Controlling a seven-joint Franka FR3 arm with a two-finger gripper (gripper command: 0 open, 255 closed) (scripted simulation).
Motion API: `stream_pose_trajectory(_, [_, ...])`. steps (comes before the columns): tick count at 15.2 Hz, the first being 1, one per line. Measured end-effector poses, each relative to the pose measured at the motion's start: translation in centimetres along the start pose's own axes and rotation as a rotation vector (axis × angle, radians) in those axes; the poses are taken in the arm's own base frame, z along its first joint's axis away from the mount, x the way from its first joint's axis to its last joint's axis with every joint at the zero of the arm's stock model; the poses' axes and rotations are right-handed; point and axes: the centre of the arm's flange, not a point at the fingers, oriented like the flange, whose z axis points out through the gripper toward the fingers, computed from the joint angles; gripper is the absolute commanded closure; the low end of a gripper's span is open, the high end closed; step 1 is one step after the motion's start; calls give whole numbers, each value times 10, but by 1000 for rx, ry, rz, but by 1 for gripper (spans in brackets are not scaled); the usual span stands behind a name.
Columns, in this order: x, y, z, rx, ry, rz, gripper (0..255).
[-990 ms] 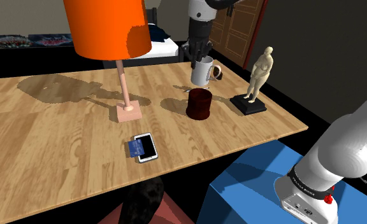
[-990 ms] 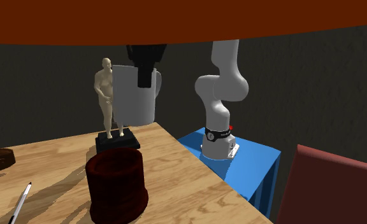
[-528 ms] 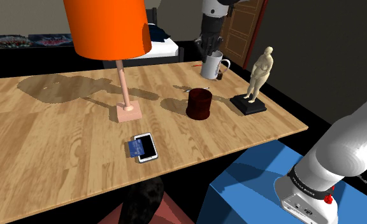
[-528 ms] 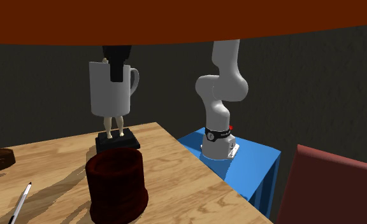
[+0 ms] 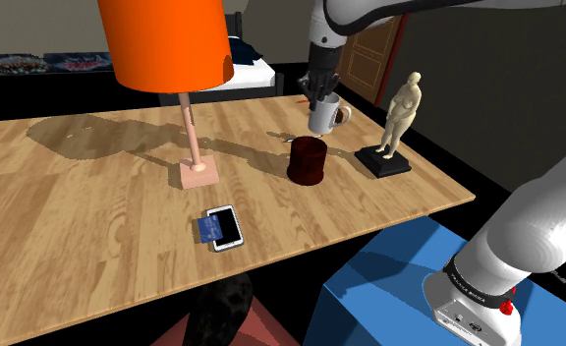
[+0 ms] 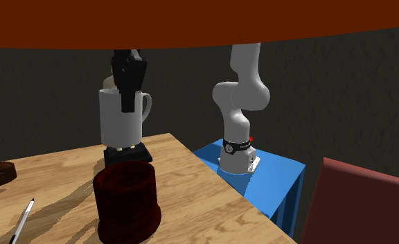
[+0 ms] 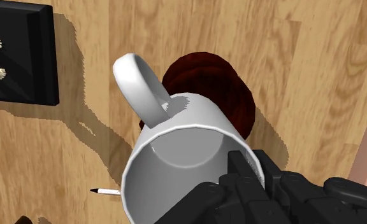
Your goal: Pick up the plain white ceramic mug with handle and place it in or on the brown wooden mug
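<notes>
The white mug hangs upright and clear of the table, suspended from the black gripper, which is clamped on the mug's wall at the rim. In the second exterior view one finger runs down the outside of the white mug, and the handle points to that view's right. In the wrist view the mug interior is empty, and the dark red-brown mug stands on the table below, partly covered by the white mug and offset toward the handle side. In the shoulder view the dark red-brown mug stands between the lamp base and the black plinth of a beige figurine. A pen lies on the table near the dark mug. A phone lies nearer the table's front edge. The orange lamp shade overhangs the table. The blue stand carries the arm's foot.
</notes>
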Motion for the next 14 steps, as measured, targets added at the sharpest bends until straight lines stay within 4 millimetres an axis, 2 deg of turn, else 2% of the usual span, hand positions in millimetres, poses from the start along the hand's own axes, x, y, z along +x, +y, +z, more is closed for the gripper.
stream_pose_trajectory(9, [-4,-2,47,0,0,0,255])
stream_pose_trajectory(14, [-6,-2,55,0,0,0,255])
